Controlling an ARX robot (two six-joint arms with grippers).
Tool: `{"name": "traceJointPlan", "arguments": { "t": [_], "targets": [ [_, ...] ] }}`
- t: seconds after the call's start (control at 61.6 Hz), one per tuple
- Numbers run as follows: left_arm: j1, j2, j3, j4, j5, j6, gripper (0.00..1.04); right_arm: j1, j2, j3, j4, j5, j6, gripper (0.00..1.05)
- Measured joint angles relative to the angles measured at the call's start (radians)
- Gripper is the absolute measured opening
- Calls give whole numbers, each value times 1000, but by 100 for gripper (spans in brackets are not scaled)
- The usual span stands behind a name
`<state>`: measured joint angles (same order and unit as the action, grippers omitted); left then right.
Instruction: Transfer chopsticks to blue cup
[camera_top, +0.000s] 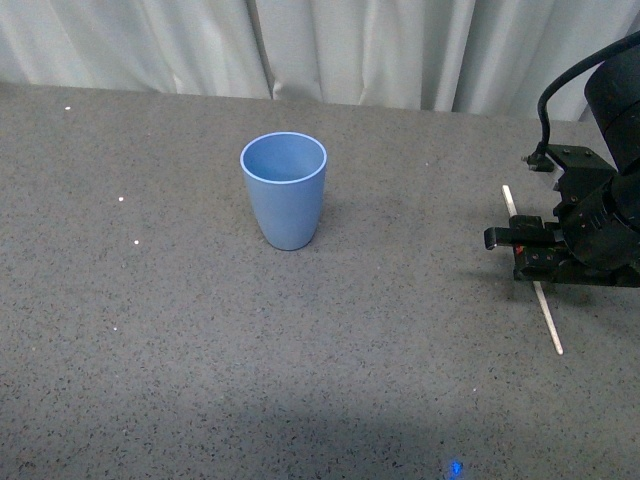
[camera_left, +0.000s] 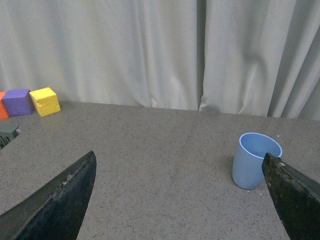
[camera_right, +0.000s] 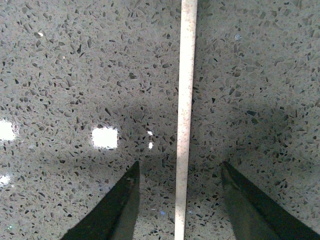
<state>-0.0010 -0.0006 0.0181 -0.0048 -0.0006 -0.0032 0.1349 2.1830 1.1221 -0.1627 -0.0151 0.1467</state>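
Note:
The blue cup (camera_top: 284, 188) stands upright and empty on the grey table, left of centre in the front view. It also shows in the left wrist view (camera_left: 252, 161), beside one finger. The cream chopstick (camera_top: 548, 316) lies flat on the table at the right, its middle hidden under my right gripper (camera_top: 532, 262). In the right wrist view the chopstick (camera_right: 184, 115) runs between the two open fingers of my right gripper (camera_right: 180, 167), which sits low over it without touching. My left gripper (camera_left: 180, 160) is open and empty; it is not seen in the front view.
A grey curtain (camera_top: 330, 45) hangs behind the table's far edge. A yellow block (camera_left: 45, 101), a purple block (camera_left: 18, 101) and an orange one (camera_left: 2, 105) sit near the curtain in the left wrist view. A black cable (camera_top: 548, 100) loops above the right arm.

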Motion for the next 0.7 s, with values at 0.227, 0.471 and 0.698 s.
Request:
{"name": "traceJointPlan", "arguments": {
  "t": [0.227, 0.471, 0.698],
  "targets": [
    [0, 0, 0, 0, 0, 0, 98, 2, 5, 5, -12, 24, 0, 8],
    [0, 0, 0, 0, 0, 0, 98, 2, 7, 9, -13, 18, 8, 1],
    [0, 0, 0, 0, 0, 0, 98, 8, -34, -78, 129, 5, 15, 1]
  ]
}}
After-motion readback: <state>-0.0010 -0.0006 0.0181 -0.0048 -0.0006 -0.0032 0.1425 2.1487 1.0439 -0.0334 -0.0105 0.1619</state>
